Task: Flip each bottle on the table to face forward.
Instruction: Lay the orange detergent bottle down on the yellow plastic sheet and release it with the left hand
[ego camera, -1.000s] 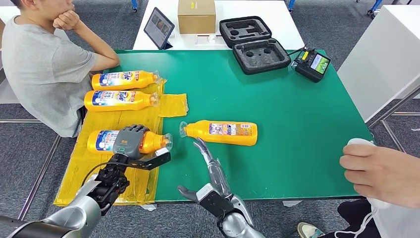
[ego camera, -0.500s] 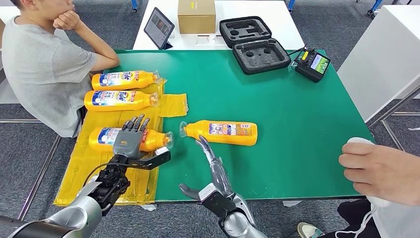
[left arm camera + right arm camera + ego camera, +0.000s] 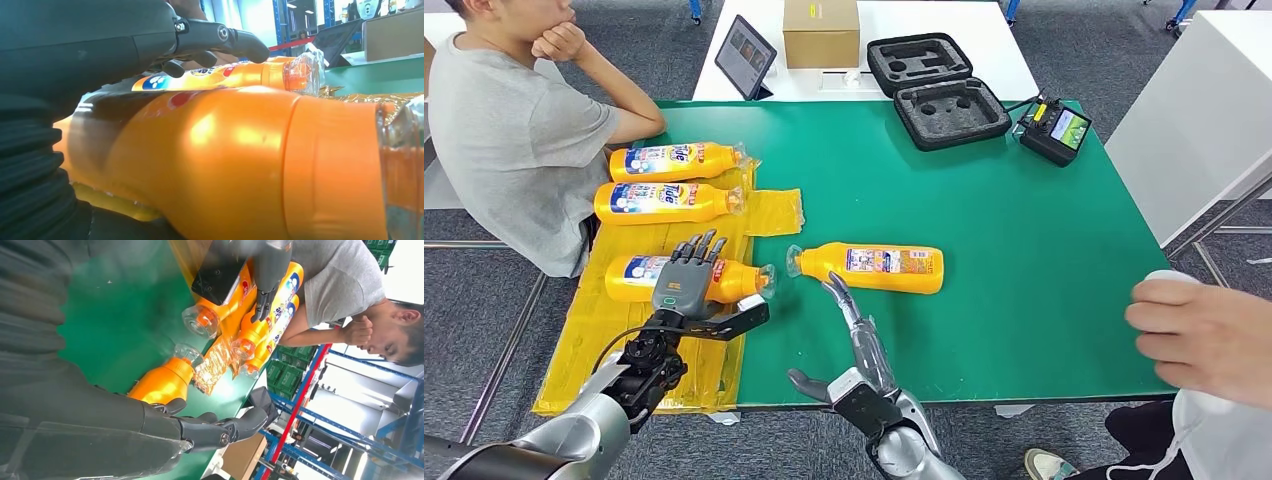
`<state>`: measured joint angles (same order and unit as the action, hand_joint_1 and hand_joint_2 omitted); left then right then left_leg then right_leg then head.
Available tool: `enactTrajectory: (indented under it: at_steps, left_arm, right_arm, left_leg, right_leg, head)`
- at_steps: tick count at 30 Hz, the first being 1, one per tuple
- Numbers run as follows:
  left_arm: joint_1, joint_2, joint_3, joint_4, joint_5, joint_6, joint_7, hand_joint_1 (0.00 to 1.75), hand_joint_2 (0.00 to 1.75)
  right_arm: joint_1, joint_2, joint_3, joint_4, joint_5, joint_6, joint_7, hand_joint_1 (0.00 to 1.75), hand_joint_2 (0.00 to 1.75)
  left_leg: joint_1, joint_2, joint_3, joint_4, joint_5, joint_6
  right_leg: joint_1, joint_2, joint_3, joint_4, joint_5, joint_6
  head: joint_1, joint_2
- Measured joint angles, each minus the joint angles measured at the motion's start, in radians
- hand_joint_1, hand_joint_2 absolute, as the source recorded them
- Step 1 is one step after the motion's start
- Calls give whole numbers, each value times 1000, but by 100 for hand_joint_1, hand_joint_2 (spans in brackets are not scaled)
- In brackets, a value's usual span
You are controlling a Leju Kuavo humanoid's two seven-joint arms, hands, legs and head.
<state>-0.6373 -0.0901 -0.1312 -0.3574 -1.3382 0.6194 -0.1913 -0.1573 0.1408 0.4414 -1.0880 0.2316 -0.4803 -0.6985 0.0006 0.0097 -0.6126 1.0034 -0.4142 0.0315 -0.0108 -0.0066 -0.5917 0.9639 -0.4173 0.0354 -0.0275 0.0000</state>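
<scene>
Lying orange bottles on mat

The right hand stretches its fingers out flat, holding nothing, just beside an orange bottle lying on the green table. Beyond that bottle, three more bottles lie near a seated person.

left robot hand hides the nearest bottle's middle; label text too small.
</scene>
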Motion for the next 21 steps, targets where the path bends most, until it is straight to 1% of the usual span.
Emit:
enactTrajectory:
  at_steps: [7,12,17,21]
  left_arm:
    - [-2,-1,0,1,2,-8,-6,3,175]
    - [-7,-2,0,1,-1,-22,-7,0,175]
    - [-4,-9,-2,-3,3,-26,-47,0,175]
    - [11,-13,-18,-38,1,-66,-64,0,175]
  right_arm:
    - [0,0,0,0,-1,0,0,0,175]
    - [-3,-3,0,6,-6,-4,0,0,175]
    - [-10,-5,0,15,-18,-11,0,0,175]
    - [-17,-5,-1,20,-22,-13,0,0,175]
  left_leg:
    - [0,0,0,0,0,0]
    - [0,0,1,0,0,0]
    - [0,-1,1,0,0,0]
    - [0,-1,1,0,0,0]
  right_leg:
    - [0,0,0,0,0,0]
    - [0,0,1,0,0,0]
    - [0,-1,1,0,0,0]
    - [0,-1,2,0,0,0]
  head:
    - [0,0]
    - [0,0]
    - [0,0]
    - [0,0]
